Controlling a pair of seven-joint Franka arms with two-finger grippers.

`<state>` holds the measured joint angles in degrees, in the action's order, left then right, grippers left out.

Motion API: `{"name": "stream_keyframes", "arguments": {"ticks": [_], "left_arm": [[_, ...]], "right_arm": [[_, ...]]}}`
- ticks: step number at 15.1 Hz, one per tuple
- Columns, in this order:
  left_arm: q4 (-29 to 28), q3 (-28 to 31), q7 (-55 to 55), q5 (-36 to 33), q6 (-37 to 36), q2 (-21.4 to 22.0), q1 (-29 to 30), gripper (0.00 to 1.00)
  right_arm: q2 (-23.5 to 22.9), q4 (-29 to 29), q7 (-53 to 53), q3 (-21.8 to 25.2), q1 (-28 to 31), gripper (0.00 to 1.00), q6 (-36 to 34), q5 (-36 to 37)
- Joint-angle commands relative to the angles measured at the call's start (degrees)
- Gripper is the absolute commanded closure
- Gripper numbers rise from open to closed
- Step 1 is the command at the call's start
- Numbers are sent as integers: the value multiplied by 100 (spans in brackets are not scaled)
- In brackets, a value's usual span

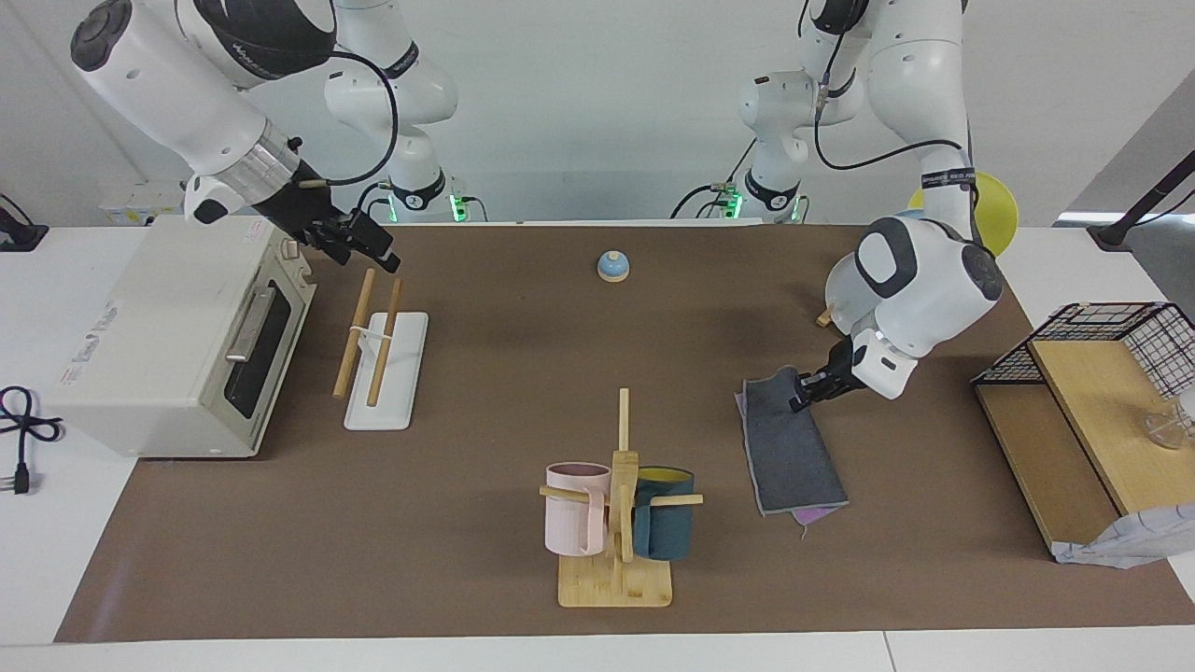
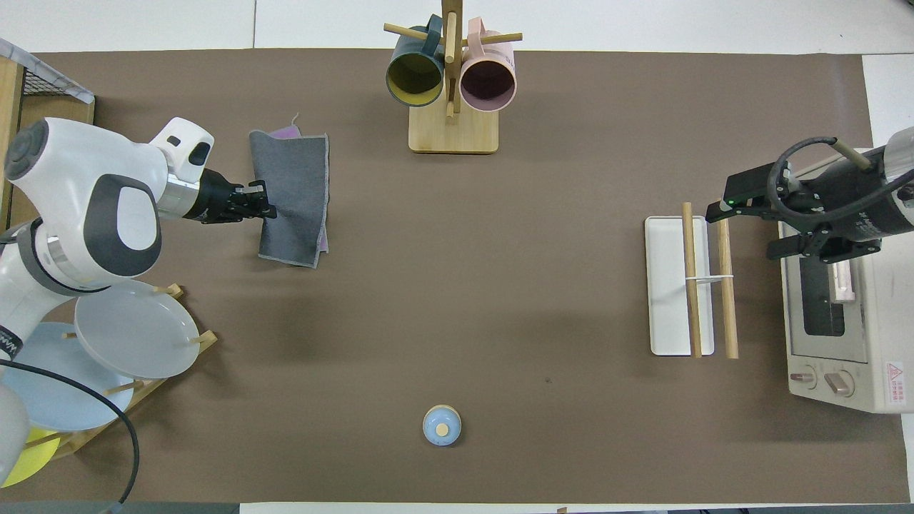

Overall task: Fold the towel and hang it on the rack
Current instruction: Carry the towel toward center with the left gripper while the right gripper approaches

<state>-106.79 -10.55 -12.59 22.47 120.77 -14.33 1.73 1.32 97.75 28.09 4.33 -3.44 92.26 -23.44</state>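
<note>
The towel (image 1: 794, 448) lies folded on the brown mat toward the left arm's end, dark grey face up, with a purple strip showing under its edges; it also shows in the overhead view (image 2: 296, 193). My left gripper (image 1: 803, 392) is low at the towel's long edge toward the left arm's end and is shut on it; that edge is slightly lifted. The rack (image 1: 397, 373), two wooden rods on a white base, stands toward the right arm's end beside the toaster oven. My right gripper (image 1: 373, 247) hangs high over the rods, apart from them.
A toaster oven (image 1: 159, 336) stands at the right arm's end. A wooden mug stand (image 1: 621, 485) with a pink and a dark teal mug is farther from the robots, mid-table. A small blue bell (image 1: 612, 266) is near the robots. A plate stand (image 2: 136, 335) and a wire basket (image 1: 1120, 345) are at the left arm's end.
</note>
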Motion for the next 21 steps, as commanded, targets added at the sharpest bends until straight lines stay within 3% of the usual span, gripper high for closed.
{"name": "stream_keyframes", "arguments": {"ticks": [1,4,9,14,21], "left_arm": [[455,-96,-1566,-391,-694,211,-50,100],[957,-605,-3489,-831,-976,229,-50,100],[1186,-1221,-7013,-938,-942,615,-50,100],[1257,-1546,-9740,-894,-688,852,-50,100],[1160,-2065,-12704,-885,-239,1099,-77,100]], "right_arm": [[228,341,739,-20,-16,0,318,-406],[246,473,1337,-55,-112,0,730,-950],[535,1272,2655,-55,-1035,0,2268,-1365],[553,1291,3877,-64,-1229,0,2427,-2093],[553,1291,5583,-64,-2274,0,3130,-2332]]}}
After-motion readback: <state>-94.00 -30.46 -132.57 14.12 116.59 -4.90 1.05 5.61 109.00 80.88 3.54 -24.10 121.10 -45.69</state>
